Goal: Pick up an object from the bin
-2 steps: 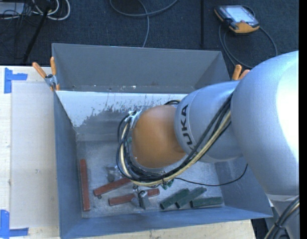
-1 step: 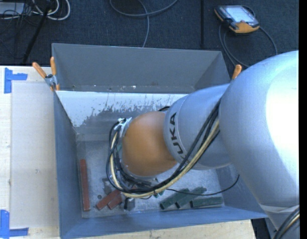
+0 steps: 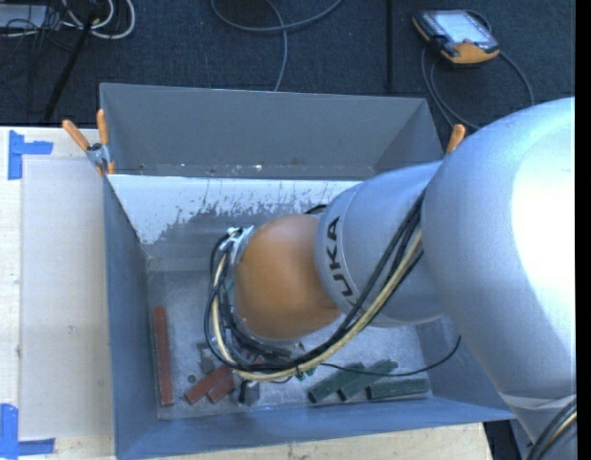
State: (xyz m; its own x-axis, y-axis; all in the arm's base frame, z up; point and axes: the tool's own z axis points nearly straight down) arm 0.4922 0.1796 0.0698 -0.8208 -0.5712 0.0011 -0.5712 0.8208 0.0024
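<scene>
Low over the bin's (image 3: 128,295) scratched grey metal floor, the gripper (image 3: 245,381) sits under its rounded orange cover (image 3: 276,276); whether it is released or clenched I cannot tell. Short red-brown blocks (image 3: 211,385) lie just left of it, a long red-brown bar (image 3: 162,355) farther left, and flat dark-green blocks (image 3: 367,381) to its right.

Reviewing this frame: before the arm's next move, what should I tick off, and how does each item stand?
1. Pincer low inside the bin, near its front wall: ok.
2. A thing close by: a small reddish-brown block lies right beside it: ok.
3. Block gripped: cannot tell; the orange wrist cover is in the way.
4. Neighbours apart: the long reddish-brown stick lies off to the view's left and the dark green pieces to its right: ok.
5. Cables free of the bin's things: cannot tell.
</scene>
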